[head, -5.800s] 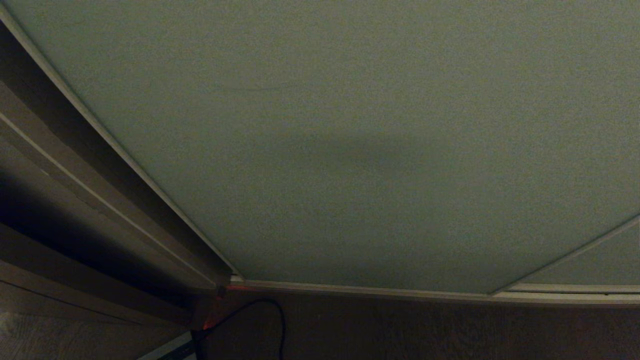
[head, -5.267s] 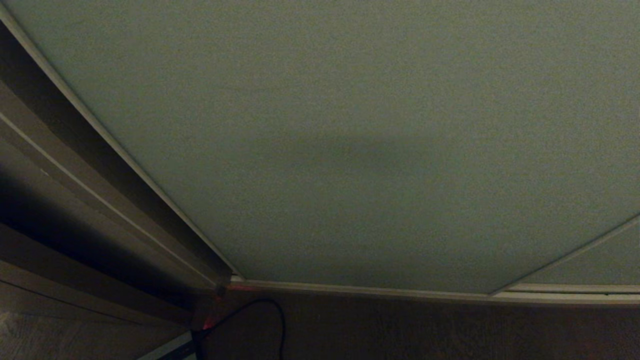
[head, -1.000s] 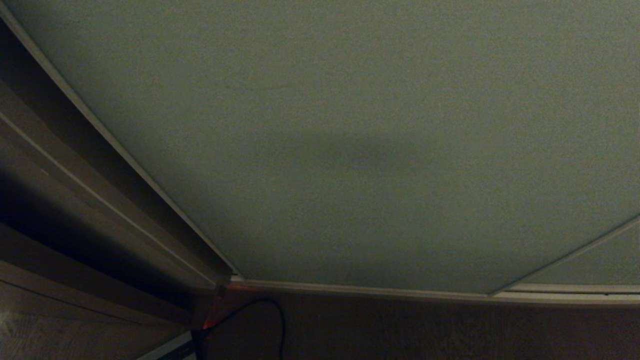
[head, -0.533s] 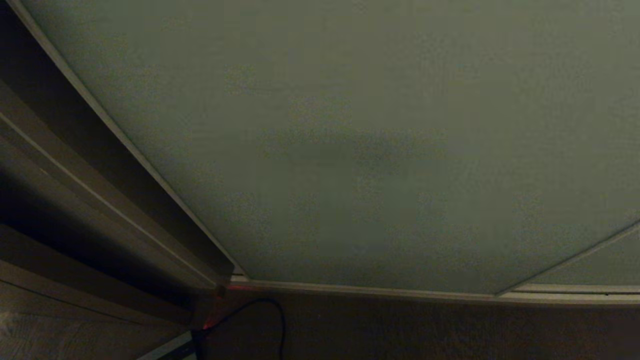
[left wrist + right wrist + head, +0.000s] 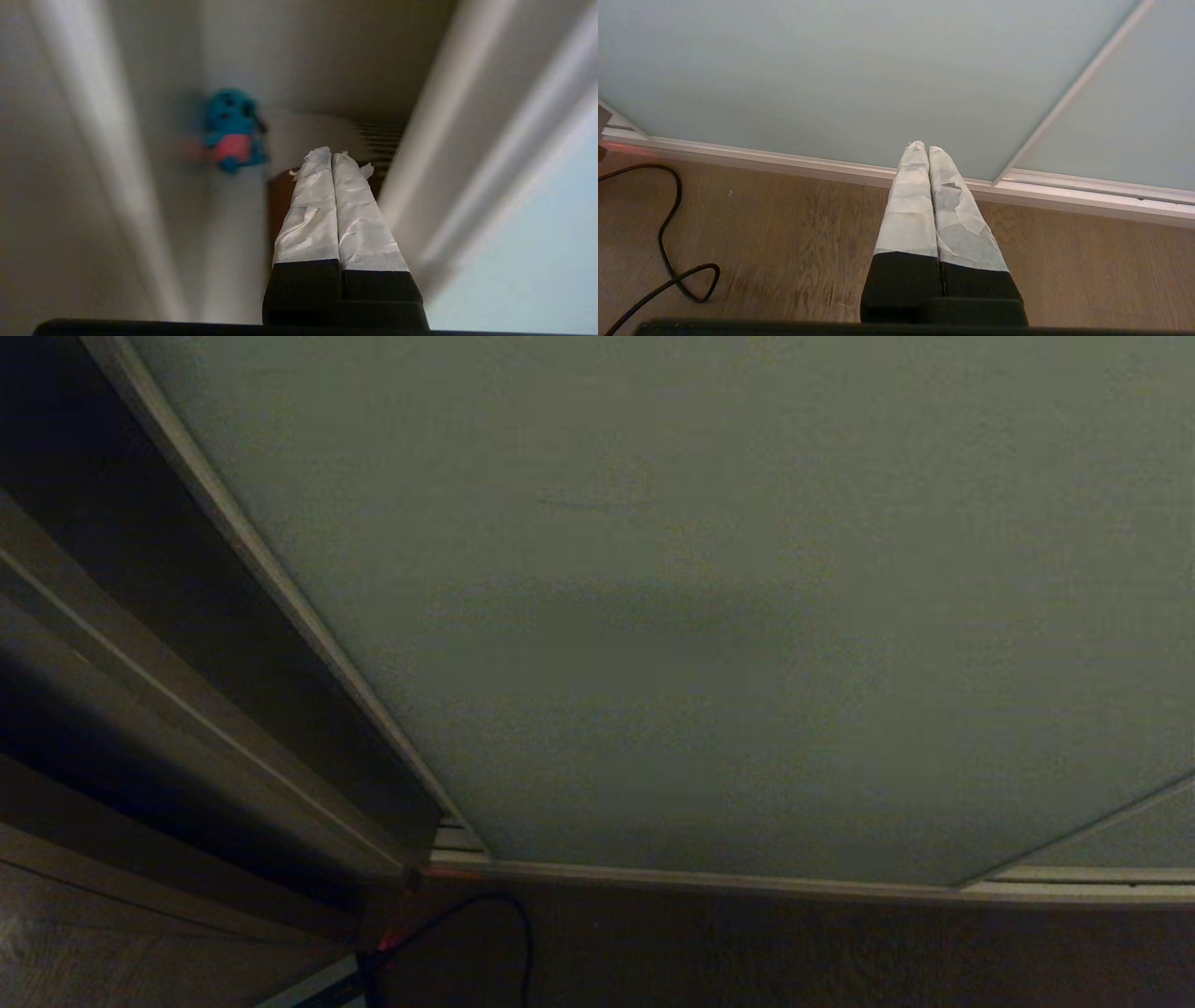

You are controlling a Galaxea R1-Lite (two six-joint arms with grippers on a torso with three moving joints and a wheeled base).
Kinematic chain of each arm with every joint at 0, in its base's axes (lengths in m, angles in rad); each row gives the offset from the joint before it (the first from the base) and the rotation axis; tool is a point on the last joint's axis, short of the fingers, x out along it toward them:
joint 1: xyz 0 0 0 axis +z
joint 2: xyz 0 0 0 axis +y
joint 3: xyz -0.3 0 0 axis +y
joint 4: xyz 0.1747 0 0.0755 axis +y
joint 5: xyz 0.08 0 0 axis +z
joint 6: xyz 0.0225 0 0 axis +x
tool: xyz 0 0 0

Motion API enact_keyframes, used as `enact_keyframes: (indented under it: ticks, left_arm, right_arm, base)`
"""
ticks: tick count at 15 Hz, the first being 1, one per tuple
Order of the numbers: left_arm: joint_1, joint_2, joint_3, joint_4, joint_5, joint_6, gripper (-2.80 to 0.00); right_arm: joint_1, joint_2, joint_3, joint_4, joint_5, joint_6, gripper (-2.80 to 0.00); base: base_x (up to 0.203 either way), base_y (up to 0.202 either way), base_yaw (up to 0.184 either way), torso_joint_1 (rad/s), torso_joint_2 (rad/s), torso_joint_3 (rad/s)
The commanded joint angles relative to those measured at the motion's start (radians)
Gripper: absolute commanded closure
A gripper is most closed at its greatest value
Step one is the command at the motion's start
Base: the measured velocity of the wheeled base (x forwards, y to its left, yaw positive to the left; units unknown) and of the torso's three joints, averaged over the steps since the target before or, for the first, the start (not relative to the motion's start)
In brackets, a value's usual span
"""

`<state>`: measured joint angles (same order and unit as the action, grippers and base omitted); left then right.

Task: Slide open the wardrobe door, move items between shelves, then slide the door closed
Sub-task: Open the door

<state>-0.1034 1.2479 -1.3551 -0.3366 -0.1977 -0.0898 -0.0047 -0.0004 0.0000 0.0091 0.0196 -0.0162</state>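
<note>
Wood-grain laminate floor [image 5: 784,242] runs up to the wardrobe's pale bottom track [image 5: 808,164], and a thin black cable [image 5: 668,242] loops across it beside my parked right gripper [image 5: 922,148], whose white-taped fingers are pressed flat together with nothing between them. Just beyond those tips stands the tall matte grey-green sliding wardrobe door with its thin off-white rim [image 5: 709,616]; on the head camera it fills nearly everything I can see, with a dark gap [image 5: 168,616] showing along its left edge

My left gripper [image 5: 331,154] is the working one. It is clenched tight on nothing, taped tips pointing into the pale wardrobe interior. The door's framed edge [image 5: 467,154] lies just beside its fingers on one side, though I cannot tell whether they touch it. Ahead and off to the other side sits a small blue and pink plush toy [image 5: 232,130], blurred. I cannot pick out the patchwork cushion or the white shelf boards clearly from here

I judge the panel to be stiff, fairly heavy and slick-faced, so squeezing it is pointless; there is no handle I can see. My plan is to set the closed fingers against the rim's vertical edge and push sideways along the track, keeping the force level so the door does not rack or jump its rail
</note>
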Motion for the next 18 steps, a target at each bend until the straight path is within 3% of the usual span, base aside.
enact_keyframes:
  ticks: [1,10,13,18]
  left_arm:
    - [-0.068,0.051,-0.041,0.004,-0.002,0.003,0.0]
    - [-0.338,0.172,-0.145,0.03,0.013,0.08,0.0]
    - [-0.413,0.226,-0.176,0.019,0.056,0.118,0.0]
    - [-0.512,0.248,-0.208,0.023,0.082,0.105,0.0]
  right_arm:
    - [0.0,0.0,0.004,0.0,0.0,0.0,0.0]
    - [0.0,0.0,0.003,0.0,0.0,-0.001,0.0]
    - [0.0,0.0,0.003,0.0,0.0,0.001,0.0]
    - [0.0,0.0,0.003,0.0,0.0,-0.001,0.0]
  base:
    - [0.0,0.0,0.0,0.0,0.0,0.0]
    - [0.0,0.0,0.0,0.0,0.0,0.0]
    - [0.0,0.0,0.0,0.0,0.0,0.0]
    - [0.0,0.0,0.0,0.0,0.0,0.0]
